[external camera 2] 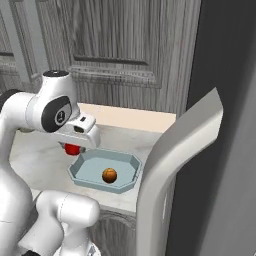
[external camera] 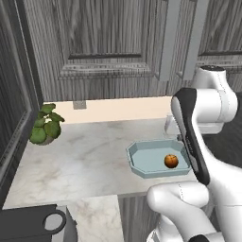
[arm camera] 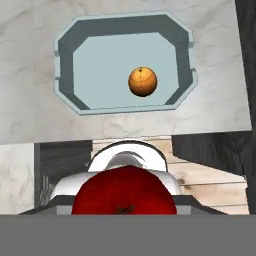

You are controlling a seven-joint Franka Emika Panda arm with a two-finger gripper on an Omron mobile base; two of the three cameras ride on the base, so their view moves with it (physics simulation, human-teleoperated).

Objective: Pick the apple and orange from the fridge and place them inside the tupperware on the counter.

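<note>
The counter (external camera: 80, 160) is a pale grey-white slab with soft marbled veining, smooth and flat, set below dark grey wood-grain cabinet doors (external camera: 101, 38) with raised panel frames; a beige strip of back wall runs between them. On the slab sits the tupperware (external camera: 142, 163), a shallow light blue-grey tray shaped as a stretched octagon with slanted walls and no lid. The orange (external camera: 171, 161) lies inside it, a small brownish-orange ball with a faint dark dimple (seen best in the hand view (arm camera: 142, 81)), resting on the tray floor near one long wall. A small leafy green plant (external camera: 46, 125) stands at the counter's far left corner. In the right base view the grey fridge (external camera 2: 225, 125) door fills the side, its long curved pale handle (external camera 2: 175, 170) sweeping down in front.

The apple (arm camera: 124, 192) is a glossy dark red ball with a dark stem hollow, clamped in the gripper (external camera 2: 73, 148), whose fingers are closed on it, held in the air just beside the tray's rim (external camera 2: 75, 170) rather than inside it.
</note>
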